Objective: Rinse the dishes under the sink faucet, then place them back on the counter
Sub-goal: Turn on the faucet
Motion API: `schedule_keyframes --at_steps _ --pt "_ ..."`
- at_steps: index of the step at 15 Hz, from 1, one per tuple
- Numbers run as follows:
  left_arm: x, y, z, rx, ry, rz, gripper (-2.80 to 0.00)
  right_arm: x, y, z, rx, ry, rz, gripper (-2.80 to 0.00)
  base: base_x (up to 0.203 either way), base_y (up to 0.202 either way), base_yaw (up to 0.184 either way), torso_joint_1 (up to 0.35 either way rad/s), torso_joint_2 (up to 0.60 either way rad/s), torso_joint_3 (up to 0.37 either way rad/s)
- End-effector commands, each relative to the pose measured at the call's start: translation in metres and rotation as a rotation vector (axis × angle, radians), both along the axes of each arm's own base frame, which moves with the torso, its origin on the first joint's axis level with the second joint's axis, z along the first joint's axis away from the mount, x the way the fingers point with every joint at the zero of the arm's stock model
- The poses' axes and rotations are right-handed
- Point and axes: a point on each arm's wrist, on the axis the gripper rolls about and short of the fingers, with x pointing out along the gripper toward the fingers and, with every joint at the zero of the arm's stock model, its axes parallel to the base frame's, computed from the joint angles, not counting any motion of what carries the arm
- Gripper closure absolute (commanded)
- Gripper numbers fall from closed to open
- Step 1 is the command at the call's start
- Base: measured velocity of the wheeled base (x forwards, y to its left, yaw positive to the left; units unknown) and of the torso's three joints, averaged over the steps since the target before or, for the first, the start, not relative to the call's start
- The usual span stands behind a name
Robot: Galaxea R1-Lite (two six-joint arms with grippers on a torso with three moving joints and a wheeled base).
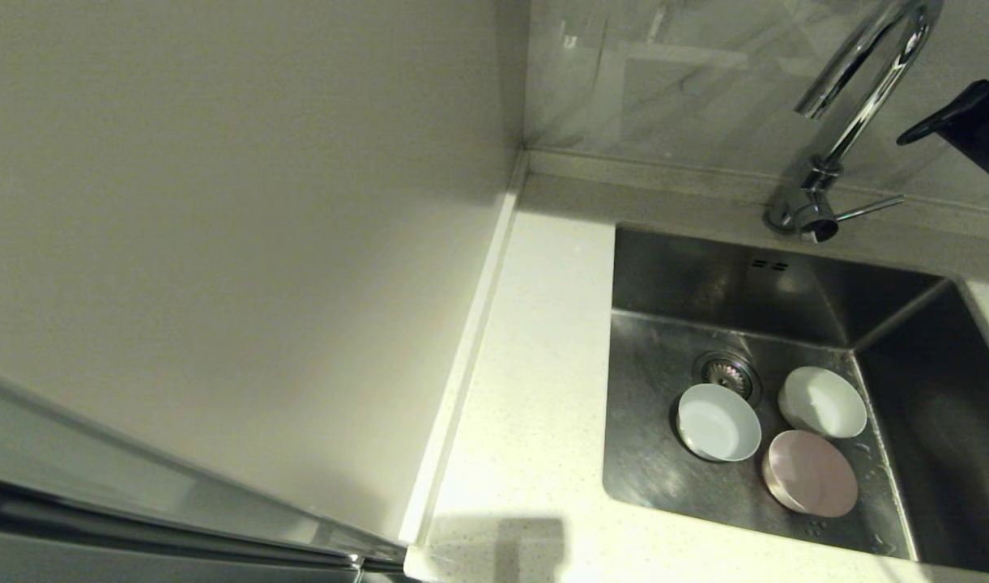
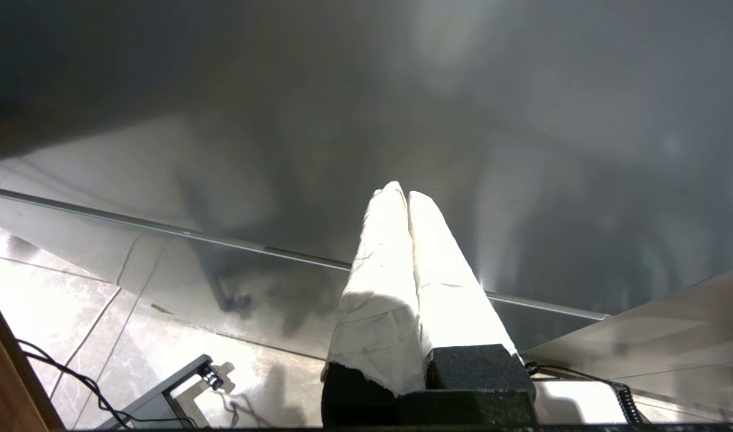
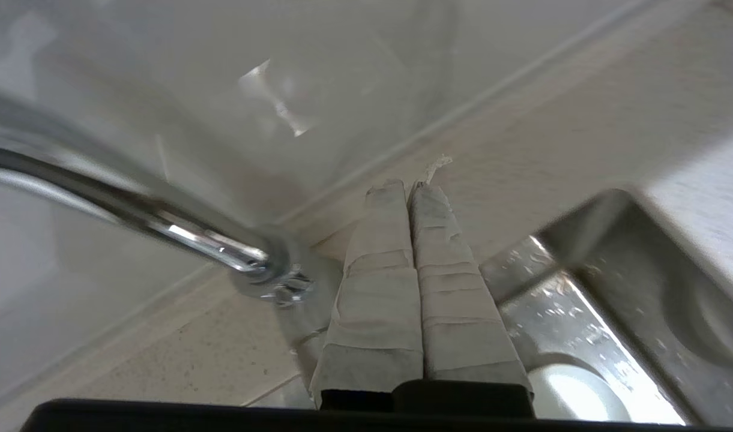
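Note:
Three bowls lie in the steel sink (image 1: 664, 324) beside the drain strainer (image 1: 727, 374): pale blue (image 1: 718, 422), whitish-green (image 1: 823, 402) and pale pink (image 1: 810, 474). The chrome faucet (image 1: 858, 89) arches over the back rim, its thin lever (image 1: 871, 209) pointing right. My right arm (image 1: 976, 121) hangs to the right of the faucet, above the back counter. In its wrist view the right gripper (image 3: 409, 187) is shut and empty, close beside the faucet base (image 3: 270, 276), with one pale bowl (image 3: 582, 390) below. My left gripper (image 2: 400, 192) is shut and empty, down by a steel panel, outside the head view.
The off-white counter (image 1: 526, 364) runs along the sink's left side and front edge. A plain beige wall panel (image 1: 219, 243) rises to its left, with a steel appliance edge (image 1: 97, 486) below. Glossy wall tiles (image 1: 688, 81) stand behind the faucet.

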Motion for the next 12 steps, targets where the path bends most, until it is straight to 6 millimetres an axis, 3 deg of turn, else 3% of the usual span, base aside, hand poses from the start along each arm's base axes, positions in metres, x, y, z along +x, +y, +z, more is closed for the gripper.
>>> schedule_keyframes --at_steps 1,12 --pt "0.000 0.000 0.000 0.001 -0.004 0.001 0.00 0.016 -0.002 -0.012 0.001 0.029 0.000 0.00 0.000 0.000 0.000 0.000 0.00 0.000" --pt "0.000 0.000 0.000 0.000 -0.004 0.001 0.00 0.057 -0.003 -0.038 -0.010 0.076 0.011 0.00 0.000 0.000 0.000 0.000 0.00 0.000"
